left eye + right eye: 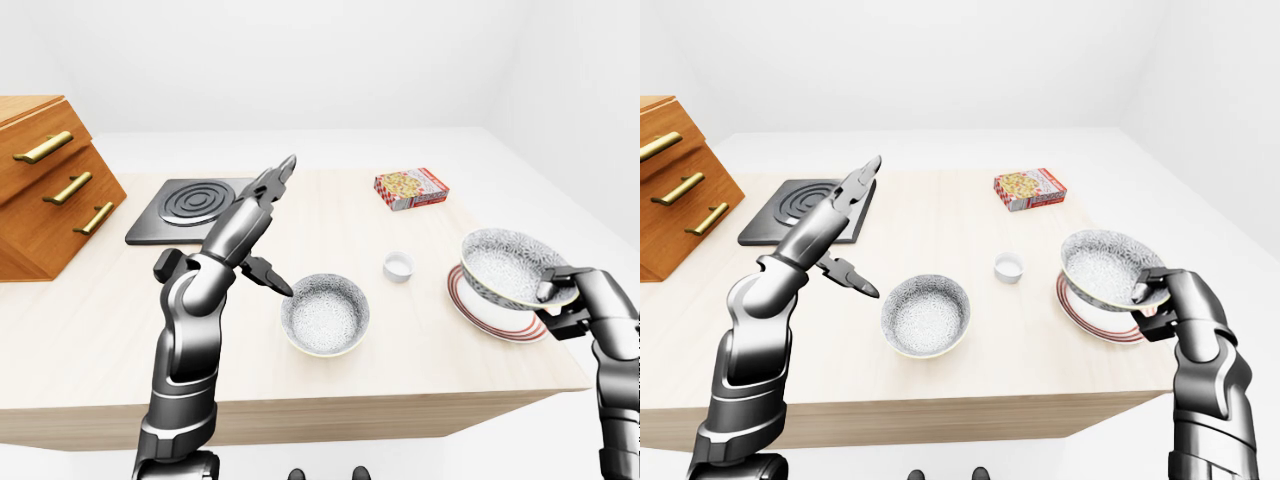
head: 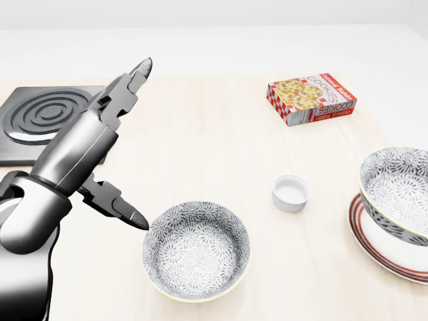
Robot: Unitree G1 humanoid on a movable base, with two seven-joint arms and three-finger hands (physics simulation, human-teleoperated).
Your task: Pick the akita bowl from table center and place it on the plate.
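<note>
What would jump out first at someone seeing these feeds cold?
The big dark left hand fills the left of the head view, its fingers spread open above the table. At the right of the eye views, the right hand grips a patterned bowl by its rim over the red-rimmed plate. A second bowl with the same pattern sits alone at bottom center of the head view.

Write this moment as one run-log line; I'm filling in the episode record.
phase: placing | right hand: shut on akita bowl, over plate | left hand: open, raised beside second bowl
</note>
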